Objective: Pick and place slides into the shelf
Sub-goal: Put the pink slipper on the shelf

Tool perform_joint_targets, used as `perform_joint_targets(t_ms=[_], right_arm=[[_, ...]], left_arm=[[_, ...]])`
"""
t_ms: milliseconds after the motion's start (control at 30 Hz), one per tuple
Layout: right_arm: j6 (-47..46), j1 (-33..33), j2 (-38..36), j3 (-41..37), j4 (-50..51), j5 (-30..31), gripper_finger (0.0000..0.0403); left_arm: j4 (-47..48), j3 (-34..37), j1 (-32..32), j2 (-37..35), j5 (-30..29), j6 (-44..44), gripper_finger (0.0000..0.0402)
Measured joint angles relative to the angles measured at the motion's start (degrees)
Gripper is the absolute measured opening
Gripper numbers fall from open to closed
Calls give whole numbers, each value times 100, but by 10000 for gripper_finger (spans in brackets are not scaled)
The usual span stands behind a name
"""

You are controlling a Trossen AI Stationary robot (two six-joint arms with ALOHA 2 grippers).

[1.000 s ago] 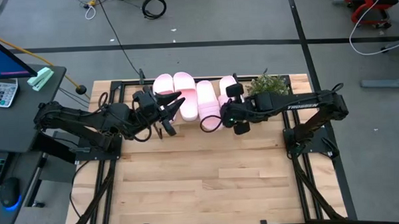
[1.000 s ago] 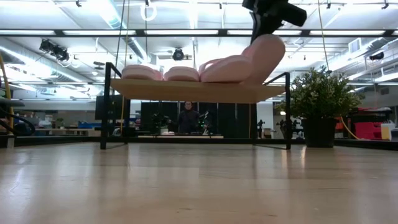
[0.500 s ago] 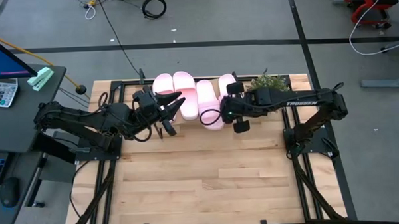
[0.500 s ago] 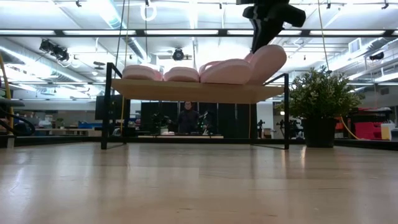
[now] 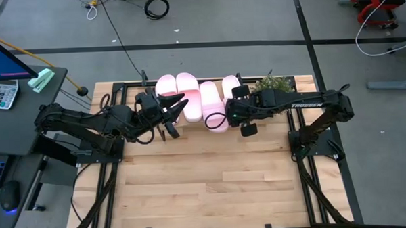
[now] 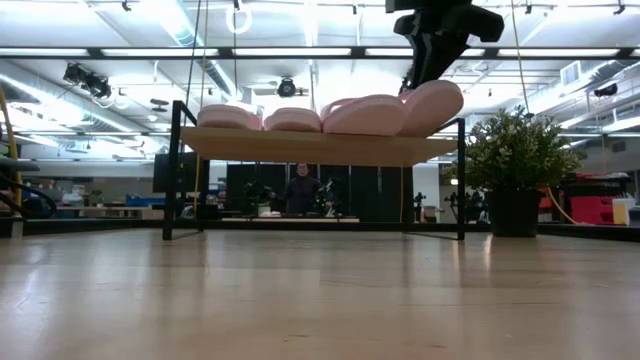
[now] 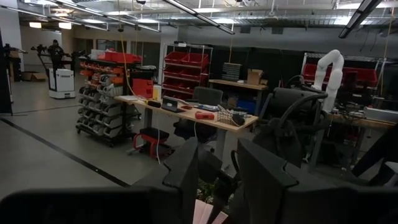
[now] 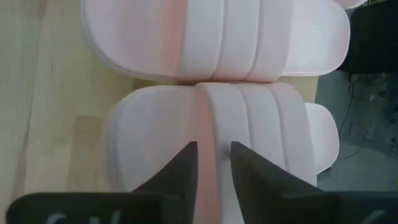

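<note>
Several pale pink slides lie side by side on the shelf (image 6: pixel 320 146) at the table's far edge. The rightmost slide (image 6: pixel 432 103) sits a little higher than its neighbours. My right gripper (image 8: pixel 214 158) is open and points steeply down over that slide's strap (image 8: pixel 261 130). One finger is over the footbed, the other over the strap. In the high view this gripper (image 5: pixel 225 117) is at the shelf's near right. My left gripper (image 5: pixel 179 103) hovers open above the left slides (image 5: pixel 176 84), pointing out into the room, with nothing between its fingers (image 7: pixel 186 180). My right gripper's fingers (image 8: pixel 186 165) stand on either side of the heel-side edge of the strap (image 8: pixel 204 124), coming from above and slanting from the table's right. I cannot tell whether they touch the slide.
A potted plant (image 5: pixel 273 84) stands just right of the shelf, close to my right arm. The wide wooden tabletop (image 5: pixel 205 181) stretches toward the near edge. A desk with a calculator (image 5: pixel 0 94) is off the table's left. A person (image 6: pixel 300 190) stands far behind.
My right gripper has opened, letting go of the rightmost slide. The slide's raised end has sunk toward the shelf top and now sits lower and flatter beside its neighbour. The gripper has tipped slightly. My left arm has kept still.
</note>
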State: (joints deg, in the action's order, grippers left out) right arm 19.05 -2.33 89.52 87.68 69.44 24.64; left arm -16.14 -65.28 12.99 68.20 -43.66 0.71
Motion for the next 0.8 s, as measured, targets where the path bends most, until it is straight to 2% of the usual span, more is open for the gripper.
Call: perform_joint_targets(t_ms=[300,800], right_arm=[[3,-149,0,0,60,100,138],[206,-53,0,0,-184,393,152]], left_arm=[[15,0,0,0,0,0,113],[17,-1,0,0,0,-7,110]])
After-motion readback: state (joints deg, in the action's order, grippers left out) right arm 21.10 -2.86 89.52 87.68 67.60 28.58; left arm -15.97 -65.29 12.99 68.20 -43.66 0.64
